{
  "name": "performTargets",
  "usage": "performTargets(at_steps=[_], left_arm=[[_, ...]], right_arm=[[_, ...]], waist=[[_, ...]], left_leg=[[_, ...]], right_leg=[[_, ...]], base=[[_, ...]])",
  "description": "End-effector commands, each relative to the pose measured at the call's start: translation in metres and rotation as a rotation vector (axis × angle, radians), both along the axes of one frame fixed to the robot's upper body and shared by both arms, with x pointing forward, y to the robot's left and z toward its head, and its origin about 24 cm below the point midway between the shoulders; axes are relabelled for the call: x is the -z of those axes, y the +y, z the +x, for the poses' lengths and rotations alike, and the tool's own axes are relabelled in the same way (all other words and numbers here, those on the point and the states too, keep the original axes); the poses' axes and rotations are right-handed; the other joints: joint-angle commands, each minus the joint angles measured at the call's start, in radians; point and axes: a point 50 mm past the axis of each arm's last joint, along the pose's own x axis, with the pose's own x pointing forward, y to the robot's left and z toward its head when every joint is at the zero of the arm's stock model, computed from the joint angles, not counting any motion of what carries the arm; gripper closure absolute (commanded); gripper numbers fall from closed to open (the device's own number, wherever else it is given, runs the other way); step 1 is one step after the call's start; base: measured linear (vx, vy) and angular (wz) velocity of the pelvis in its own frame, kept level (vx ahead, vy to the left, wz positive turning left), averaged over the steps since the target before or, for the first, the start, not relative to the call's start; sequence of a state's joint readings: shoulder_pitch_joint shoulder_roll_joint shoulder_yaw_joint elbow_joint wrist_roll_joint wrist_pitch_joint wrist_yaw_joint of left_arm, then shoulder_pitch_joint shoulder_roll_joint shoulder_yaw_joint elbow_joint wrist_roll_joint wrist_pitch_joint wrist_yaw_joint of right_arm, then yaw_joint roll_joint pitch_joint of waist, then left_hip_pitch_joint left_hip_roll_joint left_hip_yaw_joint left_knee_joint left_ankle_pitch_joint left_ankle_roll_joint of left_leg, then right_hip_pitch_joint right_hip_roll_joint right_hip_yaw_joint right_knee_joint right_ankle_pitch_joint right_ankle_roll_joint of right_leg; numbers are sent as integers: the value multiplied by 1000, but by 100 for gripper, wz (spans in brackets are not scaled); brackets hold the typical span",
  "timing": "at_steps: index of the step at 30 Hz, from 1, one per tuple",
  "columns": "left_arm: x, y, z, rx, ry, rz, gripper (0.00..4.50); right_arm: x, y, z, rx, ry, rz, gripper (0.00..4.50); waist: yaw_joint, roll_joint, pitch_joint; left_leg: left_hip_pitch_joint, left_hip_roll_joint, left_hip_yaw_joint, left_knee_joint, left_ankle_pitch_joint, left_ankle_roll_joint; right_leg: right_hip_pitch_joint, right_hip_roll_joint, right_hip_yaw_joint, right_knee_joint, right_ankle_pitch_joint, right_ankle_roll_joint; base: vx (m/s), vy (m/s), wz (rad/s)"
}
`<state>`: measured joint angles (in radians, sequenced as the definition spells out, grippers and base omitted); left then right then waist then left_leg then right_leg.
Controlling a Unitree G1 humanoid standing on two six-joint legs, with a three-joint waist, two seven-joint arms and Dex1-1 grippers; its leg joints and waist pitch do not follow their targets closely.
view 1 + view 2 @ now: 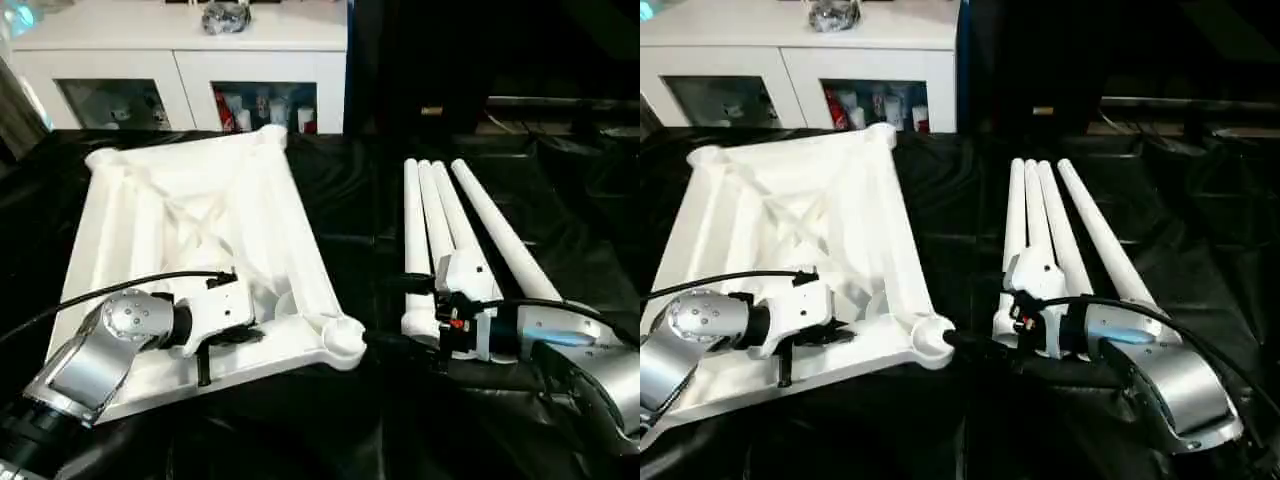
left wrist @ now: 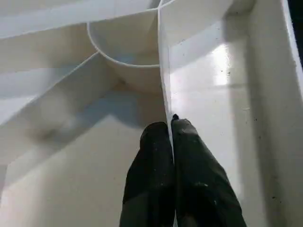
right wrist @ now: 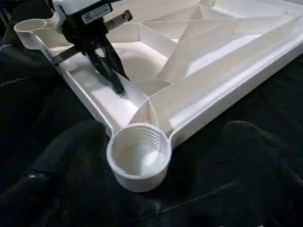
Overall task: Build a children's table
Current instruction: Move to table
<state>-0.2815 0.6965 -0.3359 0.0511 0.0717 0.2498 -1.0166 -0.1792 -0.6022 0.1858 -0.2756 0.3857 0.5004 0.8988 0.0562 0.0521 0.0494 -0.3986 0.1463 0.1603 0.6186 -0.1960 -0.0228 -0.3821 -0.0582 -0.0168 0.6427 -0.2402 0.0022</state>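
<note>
The children's table top (image 1: 140, 220) lies upside down on black cloth at the left, its ribbed X-braced underside facing up. Its near right corner socket (image 3: 139, 156) stands open and hollow. My left gripper (image 2: 168, 127) is shut on a thin upright rib just inside that corner; the right wrist view shows it (image 3: 116, 87) reaching down onto the rib. Several long white legs (image 1: 500, 240) lie side by side at the right. My right gripper (image 1: 390, 315) is open at the legs' near ends, pointing toward the corner socket, and whether it holds anything is unclear.
Black cloth (image 1: 350, 200) covers the whole work surface. A white cabinet (image 1: 180, 60) with glass doors stands behind the table top, a dark bundle (image 1: 225, 15) on top of it. A strip of bare cloth separates the table top from the legs.
</note>
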Motion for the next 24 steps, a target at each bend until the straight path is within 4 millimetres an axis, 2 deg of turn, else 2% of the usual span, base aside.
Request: performTargets(at_steps=[1, 7, 8, 12, 13, 14, 15, 17, 19, 20, 21, 22, 24], left_arm=[[-15, 0, 6, -21, -111, -2, 447], [-11, -1, 5, 11, -134, 7, 447], [-11, -2, 4, 30, -135, -15, 409], [-14, 4, 0, 42, -107, -28, 375], [-14, 4, 0, 40, -110, -28, 353], [-15, 6, 1, 41, -123, -16, 353], [-18, 10, 2, 22, -134, -18, 352], [-20, 14, 4, 8, -142, -22, 335], [-29, 19, 5, -8, -158, -43, 309], [-35, 20, 5, -15, -162, -65, 306], [-47, 20, 4, -25, -176, -126, 301], [-53, 18, 4, -31, -187, -164, 278], [-66, 7, 3, -49, -205, -294, 264]], right_arm=[[-3, 2, -2, -6, -18, -1, 0], [-3, 3, -2, -2, -22, -1, 0], [-3, 3, -2, 1, -23, 1, 0], [-5, 2, -2, 11, -21, 14, 0], [-5, 2, -2, 12, -21, 15, 0], [-6, 2, -1, 19, -28, 21, 0], [-8, 2, 1, 39, -54, 25, 0], [-9, 3, 2, 55, -72, 28, 0], [-12, 0, 13, 179, -128, -5, 0], [-12, -2, 19, 254, -131, -21, 0], [-11, -5, 29, 378, -61, -27, 0], [-11, -5, 34, 424, -20, -9, 0], [-12, -3, 46, 561, 35, 27, 0]], waist=[[5, 7, -59], [7, 6, -62], [7, 5, -63], [9, 1, -63], [8, 2, -61], [7, -4, -60], [7, -5, -59], [7, -2, -56], [4, -14, -50], [2, -12, -51], [-5, -14, -49], [-7, -14, -48], [-9, -21, -45]], left_leg=[[28, 77, -32, -80, -164, 38], [26, 75, -32, -77, -141, 51], [26, 75, -32, -77, -139, 50], [27, 77, -31, -78, -138, 54], [28, 77, -31, -78, -146, 53], [28, 77, -29, -79, -151, 54], [28, 76, -28, -79, -160, 52], [29, 75, -29, -82, -184, 37], [30, 74, -28, -86, -212, 13], [31, 71, -26, -88, -212, 5], [29, 68, -29, -91, -208, -8], [33, 67, -29, -90, -219, -19], [37, 67, -26, -88, -244, -34]], right_leg=[[41, -83, 36, -69, 53, -275], [42, -83, 35, -68, 87, -269], [43, -83, 35, -68, 89, -268], [41, -82, 35, -66, 84, -268], [39, -82, 34, -67, 68, -266], [39, -81, 35, -69, 60, -265], [39, -83, 36, -72, 32, -263], [35, -83, 37, -75, -27, -256], [30, -82, 39, -77, -109, -243], [29, -81, 38, -78, -127, -242], [30, -78, 36, -75, -153, -243], [27, -78, 36, -77, -187, -242], [20, -80, 39, -80, -224, -239]], base=[[0, 0, 0], [0, 0, 0], [0, 0, 0], [0, 0, 0], [0, 0, 0], [0, 0, 0], [0, 0, 0], [0, 0, 0], [0, 0, 0], [0, 0, 0], [0, 0, 0], [0, 0, 0], [0, 0, 0]])
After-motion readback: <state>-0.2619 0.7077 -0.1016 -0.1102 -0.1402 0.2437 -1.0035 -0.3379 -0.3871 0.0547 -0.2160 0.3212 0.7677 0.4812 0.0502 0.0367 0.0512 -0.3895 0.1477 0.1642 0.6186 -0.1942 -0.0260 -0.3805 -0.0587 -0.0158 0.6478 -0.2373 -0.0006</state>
